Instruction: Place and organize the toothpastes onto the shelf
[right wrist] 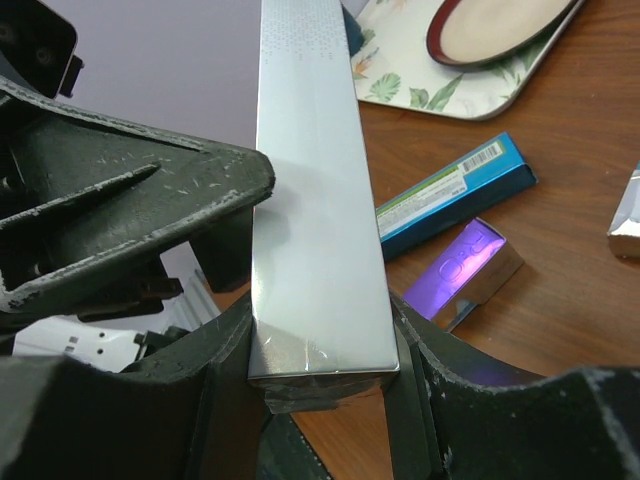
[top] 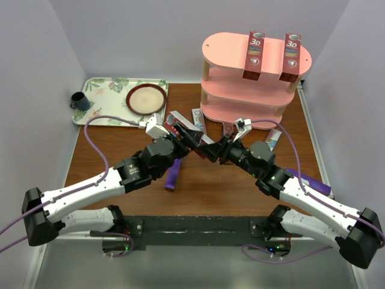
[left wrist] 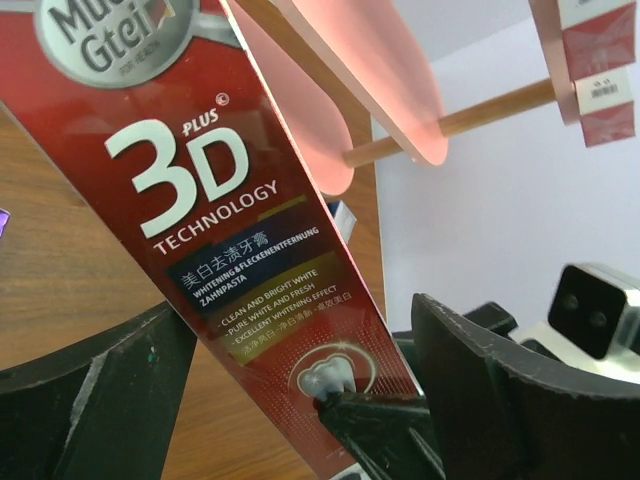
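**Colours on our table**

We see a pink shelf [top: 228,51] bearing two red cartons [top: 254,57]; the held carton [left wrist: 230,220] — red, white "3D" lettering; a teal-blue carton [right wrist: 455,200]; a purple carton [top: 173,174]; a white tray [top: 105,90] — green floral print; a brown wood table [top: 204,186].

The pink three-tier shelf [top: 222,51] stands far right, one red carton [top: 254,55] and a second [top: 291,57] lying across its top board, overhanging the front. A third red carton [left wrist: 230,230] is held tilted before it; a purple carton [top: 172,177], teal carton [right wrist: 455,195] and silver-white carton [top: 197,116] lie on the table [top: 240,186].
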